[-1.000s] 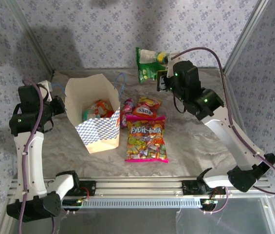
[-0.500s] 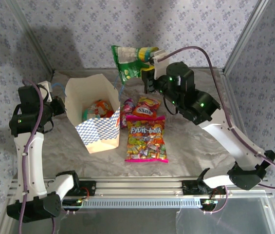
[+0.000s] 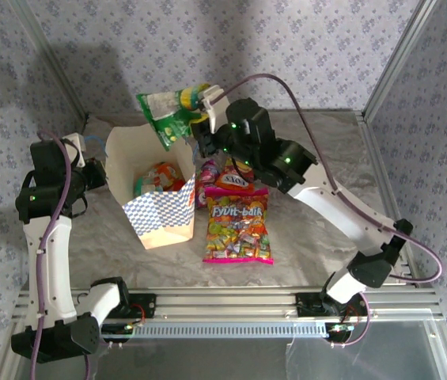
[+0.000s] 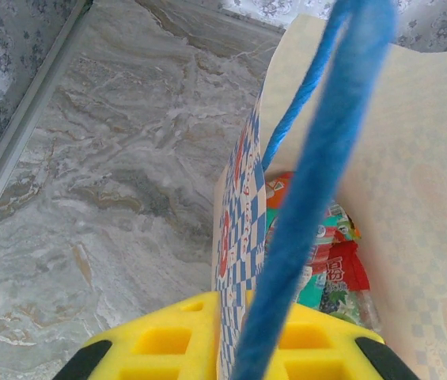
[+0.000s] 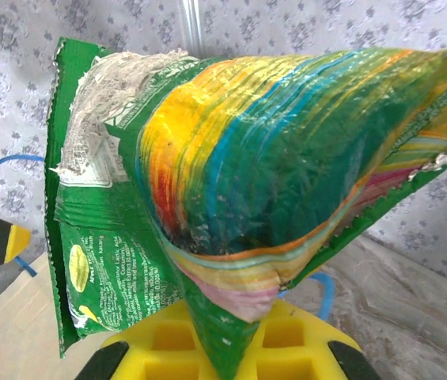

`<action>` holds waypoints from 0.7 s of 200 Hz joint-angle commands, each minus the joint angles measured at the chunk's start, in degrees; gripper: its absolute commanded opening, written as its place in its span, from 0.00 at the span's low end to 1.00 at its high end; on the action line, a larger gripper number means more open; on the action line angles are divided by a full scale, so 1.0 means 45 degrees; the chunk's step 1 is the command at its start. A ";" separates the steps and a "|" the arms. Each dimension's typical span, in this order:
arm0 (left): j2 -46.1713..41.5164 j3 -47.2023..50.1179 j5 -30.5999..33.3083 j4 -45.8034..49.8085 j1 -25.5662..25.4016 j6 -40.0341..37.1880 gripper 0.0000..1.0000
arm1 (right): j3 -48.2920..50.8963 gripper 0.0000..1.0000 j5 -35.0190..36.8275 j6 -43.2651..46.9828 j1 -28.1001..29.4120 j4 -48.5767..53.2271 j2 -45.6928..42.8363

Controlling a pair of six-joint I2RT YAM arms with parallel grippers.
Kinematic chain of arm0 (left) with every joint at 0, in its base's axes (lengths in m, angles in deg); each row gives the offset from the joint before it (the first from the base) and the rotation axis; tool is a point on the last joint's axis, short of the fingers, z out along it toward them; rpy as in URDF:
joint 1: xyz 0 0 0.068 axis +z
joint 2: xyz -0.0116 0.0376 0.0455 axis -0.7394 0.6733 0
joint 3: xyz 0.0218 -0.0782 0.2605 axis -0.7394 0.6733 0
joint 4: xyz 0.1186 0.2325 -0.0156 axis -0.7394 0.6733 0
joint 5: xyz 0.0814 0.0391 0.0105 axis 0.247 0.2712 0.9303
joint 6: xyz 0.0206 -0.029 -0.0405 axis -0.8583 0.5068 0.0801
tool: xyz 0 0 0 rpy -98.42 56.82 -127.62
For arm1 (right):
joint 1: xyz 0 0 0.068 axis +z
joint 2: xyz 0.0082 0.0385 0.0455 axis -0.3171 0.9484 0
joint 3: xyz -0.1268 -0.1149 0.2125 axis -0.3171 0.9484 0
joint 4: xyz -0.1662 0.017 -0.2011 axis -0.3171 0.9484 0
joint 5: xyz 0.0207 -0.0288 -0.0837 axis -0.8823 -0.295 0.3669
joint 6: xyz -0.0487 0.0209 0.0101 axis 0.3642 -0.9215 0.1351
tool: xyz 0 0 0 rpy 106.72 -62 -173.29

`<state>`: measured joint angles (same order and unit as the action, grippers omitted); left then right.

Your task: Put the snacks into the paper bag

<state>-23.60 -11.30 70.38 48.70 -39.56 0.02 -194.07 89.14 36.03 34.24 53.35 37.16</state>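
The green packet (image 3: 166,117), pinched shut in my right gripper (image 3: 206,99), has moved from back right to just above the paper bag (image 3: 140,134); I judge release is next. My left gripper (image 3: 89,170) clamps the bag's side wall. Count: one bag; at least two packets inside; three beside it: pink packet (image 3: 237,226), orange packet (image 3: 236,172), purple packet (image 3: 207,172).

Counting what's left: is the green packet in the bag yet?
Out: the right gripper holds the green packet aloft near the far rim of the paper bag.
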 commanded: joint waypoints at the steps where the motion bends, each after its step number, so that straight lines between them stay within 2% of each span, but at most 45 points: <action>1: -0.0194 0.0072 -0.0043 0.0059 -0.0060 -0.0235 0.17 | -0.0997 0.00 -0.0359 0.0035 0.0281 -0.0114 0.0356; 101: -0.0212 0.0091 0.0029 0.0098 -0.0033 -0.0565 0.17 | -0.3173 0.00 -0.0862 -0.0497 0.1020 0.1270 0.2840; 140: -0.0300 0.0031 0.0064 0.0157 -0.0042 -0.0657 0.17 | -0.4022 0.00 -0.0505 -0.0839 0.1124 0.1868 0.3653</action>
<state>-23.60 -11.22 70.40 48.72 -39.56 -1.77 -207.32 86.34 34.41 39.01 61.15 52.00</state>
